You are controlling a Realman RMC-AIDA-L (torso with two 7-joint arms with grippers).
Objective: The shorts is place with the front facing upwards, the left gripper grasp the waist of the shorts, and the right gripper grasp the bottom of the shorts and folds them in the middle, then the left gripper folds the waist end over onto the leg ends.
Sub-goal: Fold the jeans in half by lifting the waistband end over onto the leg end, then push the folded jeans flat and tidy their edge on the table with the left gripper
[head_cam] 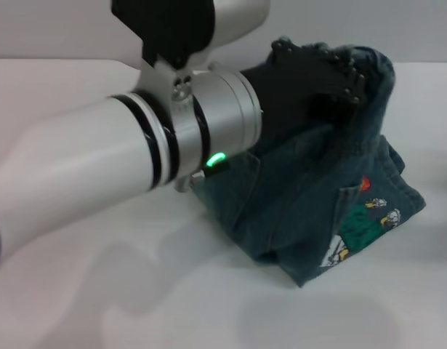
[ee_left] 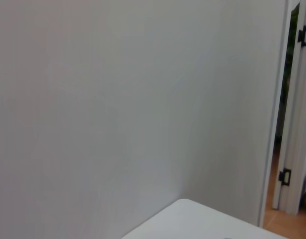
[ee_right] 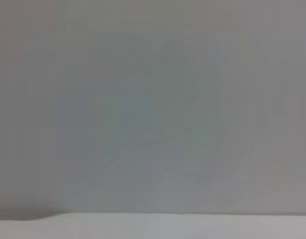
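The denim shorts point(head_cam: 332, 211) lie bunched on the white worktop point(head_cam: 136, 291), their upper edge lifted, clenched in the left end effector point(head_cam: 332, 80); the rest drapes below it. The right end effector is out of sight.

The shorts point(head_cam: 332, 211) are dark blue denim, already folded in half lengthwise, lying on the white tabletop toward three o'clock of the head view. One end is lifted off the surface, raised up toward one o'clock, so the cloth hangs in a slanted, creased sheet down to the part resting flat. Near the lower edge at about four o'clock a colourful cartoon patch shows in green, white and yellow, with a small red mark just above it. The bottom hem corner points toward five o'clock.
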